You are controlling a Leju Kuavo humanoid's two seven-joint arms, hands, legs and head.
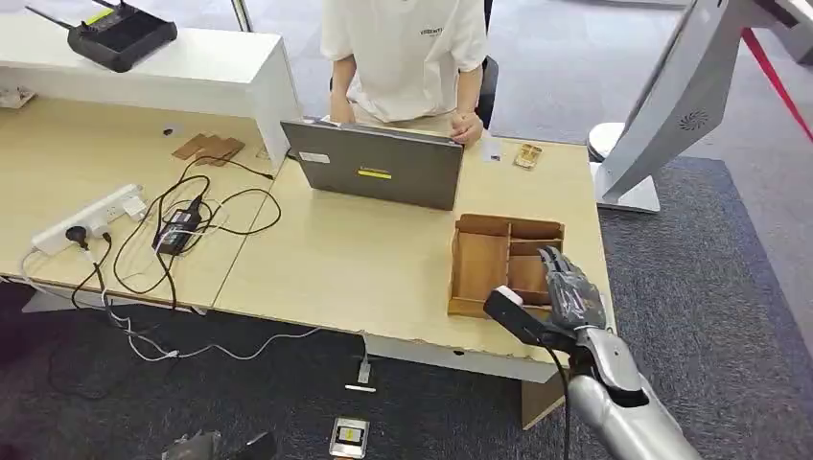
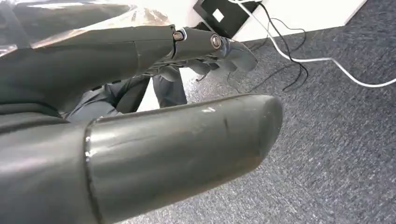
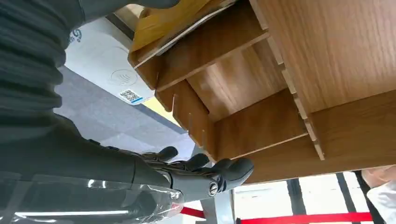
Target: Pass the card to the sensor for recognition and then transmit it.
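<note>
The right hand (image 1: 573, 292), fingers extended and apparently empty, hovered over the wooden organizer (image 1: 505, 261) near the table's (image 1: 364, 259) right front edge; a laptop (image 1: 376, 165) stood behind.

A pale wood desk (image 1: 364, 259) fills the left and centre of the head view. On it lie a power strip (image 1: 88, 218) with black cables (image 1: 192, 225), a grey laptop (image 1: 374, 165), a wooden tray (image 1: 505, 264) at right, and brown blocks (image 1: 209, 148).
</note>
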